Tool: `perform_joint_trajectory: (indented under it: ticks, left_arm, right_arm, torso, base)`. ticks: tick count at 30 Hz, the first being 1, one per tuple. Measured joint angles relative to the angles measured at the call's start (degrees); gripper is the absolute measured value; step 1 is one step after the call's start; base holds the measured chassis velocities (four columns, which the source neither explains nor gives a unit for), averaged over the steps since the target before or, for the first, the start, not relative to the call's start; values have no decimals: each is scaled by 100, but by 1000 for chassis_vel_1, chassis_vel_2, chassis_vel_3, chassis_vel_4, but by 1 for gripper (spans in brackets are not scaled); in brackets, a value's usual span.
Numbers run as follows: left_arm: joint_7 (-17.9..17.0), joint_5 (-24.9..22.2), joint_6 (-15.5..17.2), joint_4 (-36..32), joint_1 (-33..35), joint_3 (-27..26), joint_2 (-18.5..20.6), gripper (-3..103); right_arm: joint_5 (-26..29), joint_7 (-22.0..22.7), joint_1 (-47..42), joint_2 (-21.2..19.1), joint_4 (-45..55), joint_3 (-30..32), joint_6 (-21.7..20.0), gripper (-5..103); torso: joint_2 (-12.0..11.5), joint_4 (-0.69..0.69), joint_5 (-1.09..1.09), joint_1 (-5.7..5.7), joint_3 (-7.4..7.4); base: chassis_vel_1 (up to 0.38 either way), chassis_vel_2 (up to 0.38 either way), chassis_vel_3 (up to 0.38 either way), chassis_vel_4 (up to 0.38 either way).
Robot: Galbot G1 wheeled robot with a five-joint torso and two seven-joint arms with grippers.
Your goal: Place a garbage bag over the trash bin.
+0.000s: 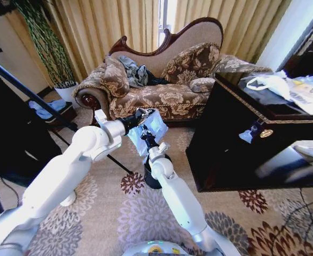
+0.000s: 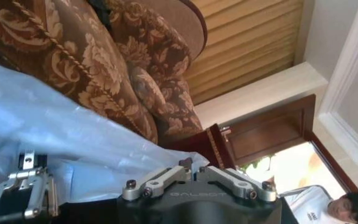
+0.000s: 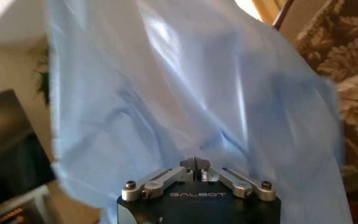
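Pinching the garbage bag above the trash bin, both grippers seem closed.

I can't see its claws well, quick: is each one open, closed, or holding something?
Left gripper: closed, pinching the garbage bag.
Right gripper: closed on the same garbage bag, above the trash bin.

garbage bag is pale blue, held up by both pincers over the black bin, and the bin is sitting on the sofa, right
Not quite. The trash bin stands on the patterned carpet in front of the sofa, as the head view shows. The rest holds: the garbage bag is pale blue and held above the bin, with the left pincer and right pincer both shut on it.
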Motion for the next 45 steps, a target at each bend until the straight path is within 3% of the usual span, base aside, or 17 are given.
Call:
perform_joint_trajectory:
  ticks: [7,11,16,25,39,45]
  left_arm:
    - [0,11,-77,-54,-14,-98,10,0]
    - [0,16,-72,28,-15,-64,8,0]
    - [0,40,-77,65,-42,-10,-53,0]
    - [0,64,-151,-11,44,-6,-81,0]
    - [-22,51,-276,-163,14,-93,-59,0]
    - [-21,26,-311,-168,26,-222,5,0]
  right_arm:
    - [-228,25,27,0,-268,168,130,0]
    - [296,-15,13,-3,283,-33,-7,0]
    - [569,13,61,8,472,-251,-104,0]
    - [622,-36,161,8,-77,-275,162,0]
    - [-162,-152,422,3,-1284,-23,481,0]
    - [-744,-8,250,2,-813,-32,105,0]
  torso:
    - [0,-1,0,0,0]
    - [0,0,0,0,0]
    - [0,0,0,0,0]
    - [0,0,0,0,0]
    - [0,0,0,0,0]
    - [0,0,1,0,0]
  base:
    - [0,0,0,0]
    - [0,0,0,0]
    - [0,0,0,0]
    - [0,0,0,0]
    - [0,0,0,0]
    - [0,0,0,0]
